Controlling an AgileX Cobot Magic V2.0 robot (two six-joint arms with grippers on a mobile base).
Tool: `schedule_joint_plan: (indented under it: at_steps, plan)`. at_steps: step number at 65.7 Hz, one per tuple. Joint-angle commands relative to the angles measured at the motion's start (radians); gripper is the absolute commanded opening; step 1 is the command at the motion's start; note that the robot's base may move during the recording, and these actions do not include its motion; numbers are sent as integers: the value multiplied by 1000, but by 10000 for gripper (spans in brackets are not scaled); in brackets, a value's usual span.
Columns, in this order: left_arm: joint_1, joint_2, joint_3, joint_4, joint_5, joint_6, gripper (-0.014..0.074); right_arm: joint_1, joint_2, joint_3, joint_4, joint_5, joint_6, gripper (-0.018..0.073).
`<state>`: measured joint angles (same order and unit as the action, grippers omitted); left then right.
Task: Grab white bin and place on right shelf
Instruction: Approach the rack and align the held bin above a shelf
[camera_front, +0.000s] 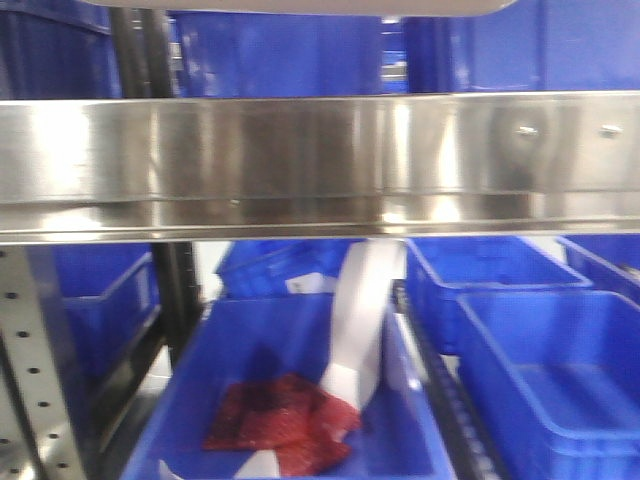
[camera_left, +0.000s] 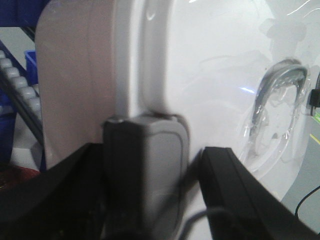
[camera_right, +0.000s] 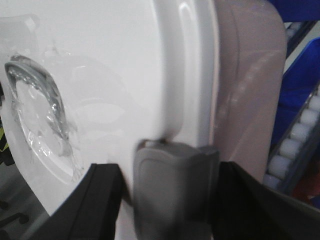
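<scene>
The white bin fills both wrist views, turned so that its glossy white lid (camera_left: 215, 75) and pinkish side (camera_left: 75, 75) both show. My left gripper (camera_left: 150, 165) is shut on the bin at a grey latch clip (camera_left: 155, 145) on the lid's rim, with a black finger on each side. My right gripper (camera_right: 172, 175) is shut the same way on the opposite grey clip (camera_right: 175, 185), beside the lid (camera_right: 110, 75). In the front view the right shelf's wide brushed steel rail (camera_front: 320, 160) spans the frame. A pale strip at the top edge may be the bin's underside (camera_front: 300, 5).
Below the rail stand blue open crates (camera_front: 300, 400), (camera_front: 550, 380); the near one holds a red mesh bag (camera_front: 280, 420) and a white strip (camera_front: 360, 310). More blue crates sit behind the rail. A perforated upright (camera_front: 30, 380) is at the left. Roller tracks (camera_left: 20, 85), (camera_right: 295, 140) run beside the bin.
</scene>
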<state>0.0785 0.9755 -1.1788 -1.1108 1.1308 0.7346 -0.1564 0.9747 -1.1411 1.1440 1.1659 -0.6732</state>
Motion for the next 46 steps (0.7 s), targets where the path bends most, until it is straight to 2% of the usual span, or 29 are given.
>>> schedule_joint_plan:
  at_steps: [1,46]
  plan:
    - [-19,-16,-35,-183,41,6,241,12,-19,-40,209,116,-7,414]
    - [-19,-16,-35,-183,41,6,241,12,-19,-40,209,116,-7,414]
